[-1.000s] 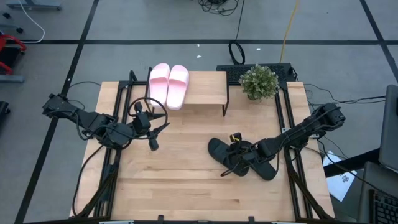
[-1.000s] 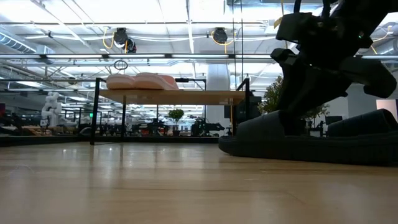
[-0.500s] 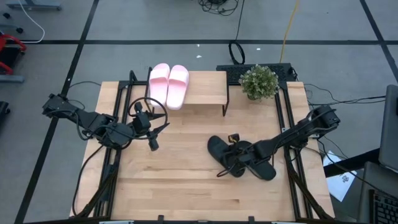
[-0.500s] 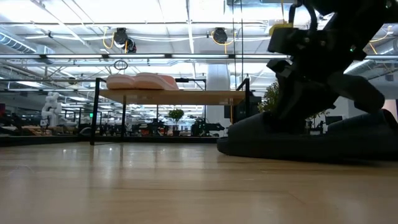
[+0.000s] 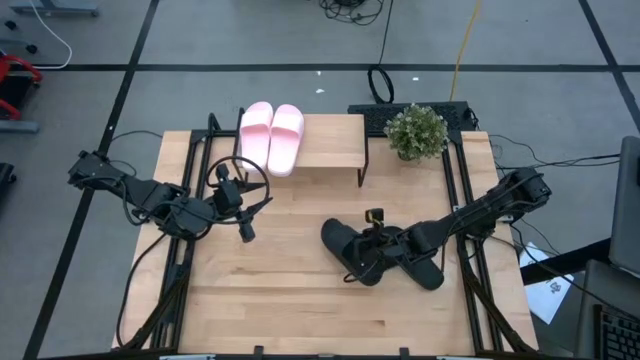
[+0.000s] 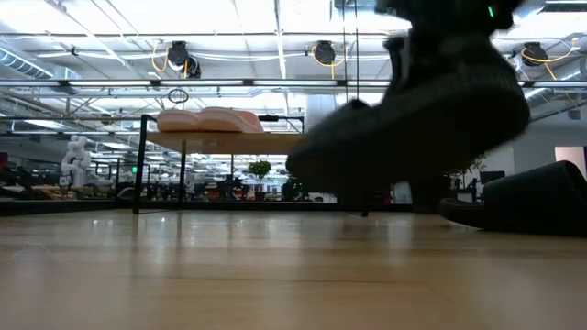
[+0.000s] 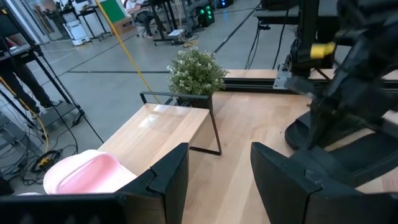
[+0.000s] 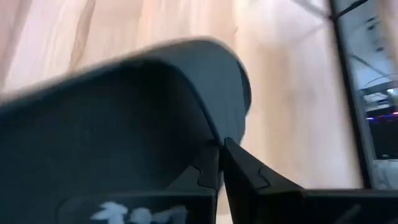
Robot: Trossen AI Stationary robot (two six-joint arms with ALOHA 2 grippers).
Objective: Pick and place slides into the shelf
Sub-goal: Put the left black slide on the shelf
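1. Right end effector point(image 5: 368, 252) clamped on a black slide point(image 5: 345, 246), fingers pinched together on its strap, out on the right half of the table point(image 5: 300, 310).
2. That slide lifted clear of the table in the low view point(image 6: 413, 124), tilted.
3. Second black slide point(image 5: 425, 268) flat on the table beside it, toward the right edge.
4. Pink slides point(image 5: 271, 136) side by side on the left end of the shelf point(image 5: 330, 145), at the table's far edge.
5. Potted plant point(image 5: 416, 131) near the far right corner.
6. Left end effector point(image 5: 246, 218) released, fingers apart, holding nothing, near the left edge.
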